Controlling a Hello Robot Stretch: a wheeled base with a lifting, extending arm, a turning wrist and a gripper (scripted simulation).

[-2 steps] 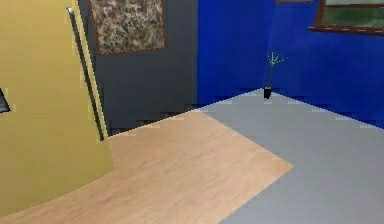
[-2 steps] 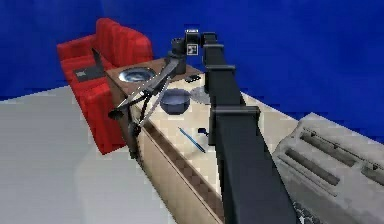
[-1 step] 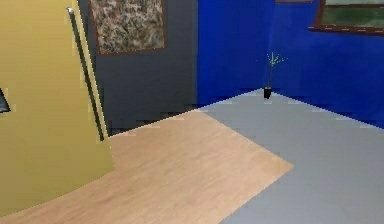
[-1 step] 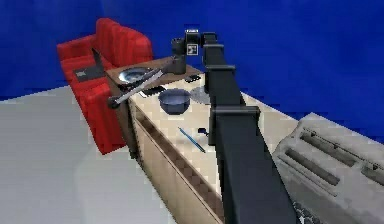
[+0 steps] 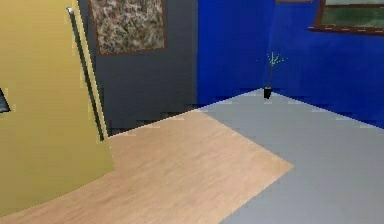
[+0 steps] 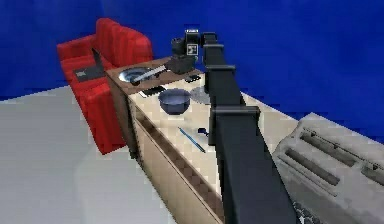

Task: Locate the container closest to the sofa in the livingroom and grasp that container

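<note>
arm (image 6: 236, 130) stretches out over long table (image 6: 158, 120), tool (image 6: 181, 54) at its far end (whether it holds anything, i cannot tell).

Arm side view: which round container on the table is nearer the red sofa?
The shallow grey dish, on the table beside the sofa; the dark blue bowl sits mid-table.

Landmark: long table (image 6: 160, 122), arm side view.
- Sofa (image 6: 100, 60): at table's far left end, just beside it.
- Round tray (image 6: 140, 72): on table, far end, nearest sofa.
- Bowl (image 6: 175, 100): on table, middle.
- Long thin utensil (image 6: 193, 138): on table, nearer end, before bowl.
- Arm (image 6: 235, 130): above table's right side, running lengthwise.
- Slatted thing (image 6: 330, 160): right of table, past arm.
</note>
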